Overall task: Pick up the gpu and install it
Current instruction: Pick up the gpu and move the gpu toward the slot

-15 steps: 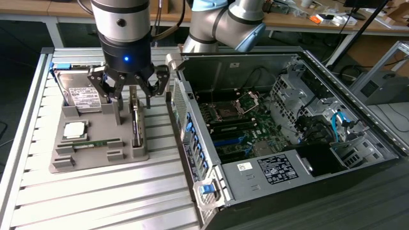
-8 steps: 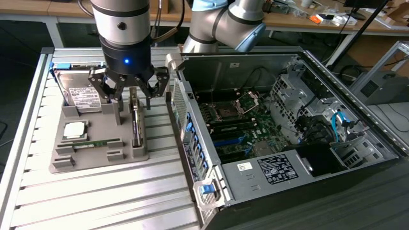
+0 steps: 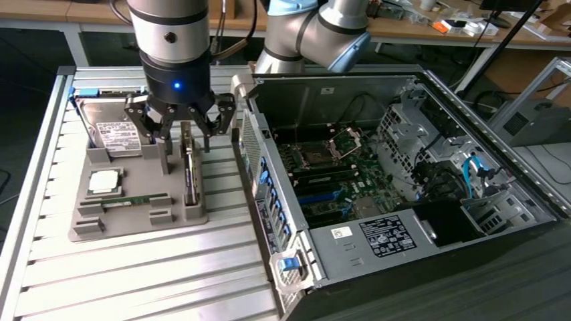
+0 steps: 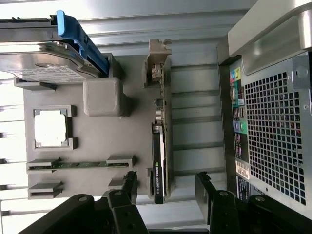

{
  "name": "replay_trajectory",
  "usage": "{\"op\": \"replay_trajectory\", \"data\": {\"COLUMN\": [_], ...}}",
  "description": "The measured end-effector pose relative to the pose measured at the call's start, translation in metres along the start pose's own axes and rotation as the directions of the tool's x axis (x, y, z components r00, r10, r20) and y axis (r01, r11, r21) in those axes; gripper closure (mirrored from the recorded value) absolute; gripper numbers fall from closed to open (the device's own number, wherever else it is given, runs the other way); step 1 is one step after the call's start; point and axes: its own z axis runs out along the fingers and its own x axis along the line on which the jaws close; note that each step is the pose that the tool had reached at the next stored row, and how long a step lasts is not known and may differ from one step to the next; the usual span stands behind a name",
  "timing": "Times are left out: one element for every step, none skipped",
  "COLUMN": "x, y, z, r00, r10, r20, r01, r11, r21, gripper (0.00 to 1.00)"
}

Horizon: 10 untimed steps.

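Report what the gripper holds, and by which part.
Nothing. The gripper is open, astride the gpu standing on edge in the tray, not touching it.

Table (image 3: 134, 281): slatted aluminium, pale, ribbed.
Bench (image 3: 419, 30): wooden top, behind table, strewn with small items and cables.
Floor (image 3: 23, 80): dark, at the exterior view's left.
Frame (image 3: 535, 87): aluminium profile, at the exterior view's right.
Light: even, diffuse.

A: What is the gripper (image 4: 166, 189) doing?
B: It is hovering with its jaws standing wide, one finger on each side of the gpu (image 4: 161, 146), touching neither face.
A: And how is the gpu sitting?
B: It is standing on edge in the gray tray (image 4: 102, 141), which is also holding a CPU (image 4: 50, 127), a RAM stick (image 4: 73, 165) and a hard drive (image 4: 44, 66)
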Motion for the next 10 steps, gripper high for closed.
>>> {"op": "replay_trajectory", "data": {"x": [0.0,0.0,0.0,0.0,0.0,0.0,0.0,0.001,0.001,0.001], "y": [0.0005,0.0013,0.0023,0.0033,0.0044,0.0057,0.007,0.0086,0.0101,0.0114], "z": [0.0007,0.0015,0.0023,0.0032,0.0039,0.0046,0.0054,0.0063,0.0071,0.0078], "r00": [1.0,1.0,1.0,1.0,1.0,1.0,1.0,1.0,1.0,1.0], "r10": [0.0,0.0,0.0,0.0,0.0,0.0,0.0,0.0,0.0,0.0], "r20": [0.0,-0.0001,-0.0001,-0.0001,-0.0001,-0.0001,-0.0001,0.0,-0.0001,-0.0001], "r01": [0.0,0.0,0.0,0.0,0.0,0.0,0.0,0.0,0.0,0.0], "r11": [1.0,1.0,1.0,1.0,1.0,1.0,1.0,1.0,1.0,1.0], "r21": [0.0,0.0001,0.0001,0.0001,0.0001,0.0001,0.0001,0.0,0.0001,0.0001], "gripper": [0.4,0.4,0.4,0.4,0.4,0.4,0.4,0.4,0.4,0.4]}}
